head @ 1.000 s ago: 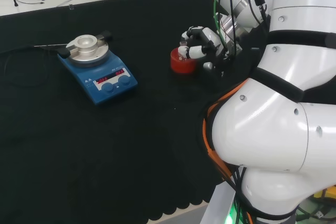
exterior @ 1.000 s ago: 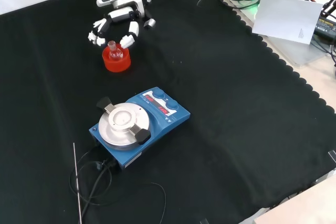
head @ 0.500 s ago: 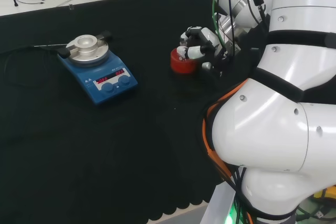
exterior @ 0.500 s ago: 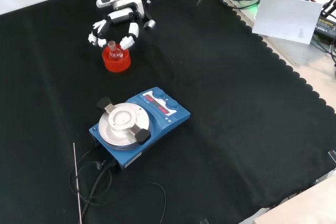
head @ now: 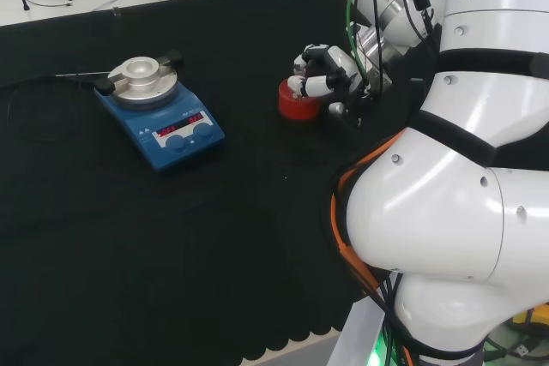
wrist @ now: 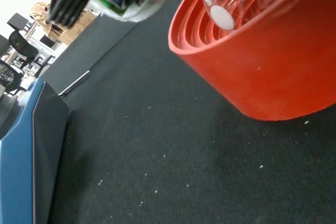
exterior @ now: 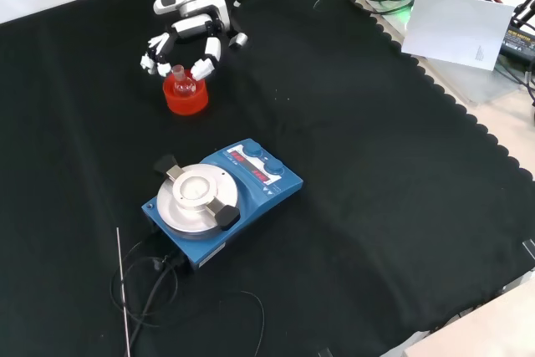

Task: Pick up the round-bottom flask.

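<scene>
Black cloth bears red stand (exterior: pixel 185 96); robot hand (exterior: pixel 185 36) curled round flask (exterior: pixel 183 82) neck.

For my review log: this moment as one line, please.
stage: closing on flask | hand: fingers curled around flask neck | flask: in red stand | not lifted

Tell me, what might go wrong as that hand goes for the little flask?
The flask is clear glass with a narrow neck, and the hand has its curled fingers close around that neck; if they close off-centre, it might tip or slip. The flask rests in a red stand, which could lift or slide along with it. The blue hotplate stands apart, so a bump there seems unlikely.
</scene>
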Robot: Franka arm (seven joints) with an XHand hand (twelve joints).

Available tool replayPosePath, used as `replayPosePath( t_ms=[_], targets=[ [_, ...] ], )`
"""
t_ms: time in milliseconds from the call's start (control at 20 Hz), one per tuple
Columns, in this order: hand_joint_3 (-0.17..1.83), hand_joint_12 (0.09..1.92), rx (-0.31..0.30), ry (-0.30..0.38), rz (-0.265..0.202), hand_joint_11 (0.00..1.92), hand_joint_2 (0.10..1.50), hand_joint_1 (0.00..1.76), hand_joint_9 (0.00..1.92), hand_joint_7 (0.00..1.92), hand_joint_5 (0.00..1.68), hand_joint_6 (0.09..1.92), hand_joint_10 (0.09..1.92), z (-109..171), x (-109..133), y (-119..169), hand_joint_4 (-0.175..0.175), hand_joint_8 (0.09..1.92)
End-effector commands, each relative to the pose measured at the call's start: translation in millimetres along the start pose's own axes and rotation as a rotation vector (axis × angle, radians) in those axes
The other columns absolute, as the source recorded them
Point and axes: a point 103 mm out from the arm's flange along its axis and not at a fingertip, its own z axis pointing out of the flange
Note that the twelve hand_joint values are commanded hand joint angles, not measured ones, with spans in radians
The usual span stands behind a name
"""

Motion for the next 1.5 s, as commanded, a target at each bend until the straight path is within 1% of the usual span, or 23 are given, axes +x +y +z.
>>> replayPosePath(
  t_ms=[50,150,300,600,950,1050,1200,1350,1500],
  targets=[
    [0.77,1.28,-0.002,0.021,-0.007,0.0,0.56,0.94,0.44,0.3,0.7,0.81,0.57,2.4,2.0,1.4,0.047,0.53],
    [0.77,1.29,-0.006,0.02,-0.009,0.0,0.56,0.94,0.44,0.3,0.71,0.82,0.57,2.0,2.6,1.9,0.049,0.53],
    [0.77,1.3,-0.014,0.015,0.0,0.0,0.57,0.94,0.44,0.31,0.73,0.83,0.57,2.2,1.3,1.7,0.05,0.53],
    [0.76,1.35,-0.02,0.003,0.013,0.0,0.63,0.95,0.47,0.34,0.85,0.86,0.58,5.7,1.7,0.8,0.06,0.54],
    [0.75,1.36,-0.02,-0.009,0.019,0.0,0.64,0.96,0.49,0.35,0.86,0.87,0.58,4.5,0.8,1.7,0.058,0.54],
    [0.76,1.36,-0.013,-0.012,0.016,0.0,0.63,0.97,0.49,0.34,0.82,0.89,0.58,4.5,2.0,1.8,0.046,0.54],
    [0.79,1.34,-0.008,-0.02,0.013,0.0,0.58,0.97,0.48,0.33,0.7,0.92,0.57,4.2,1.6,1.1,0.024,0.54],
    [0.82,1.33,-0.005,-0.03,0.015,0.0,0.54,0.97,0.47,0.3,0.55,0.87,0.57,4.5,0.6,-0.3,0.005,0.53],
    [0.83,1.31,-0.012,-0.033,0.019,0.0,0.51,0.96,0.45,0.28,0.47,0.8,0.57,4.1,-2.2,-3.1,-0.004,0.53]
  ],
)
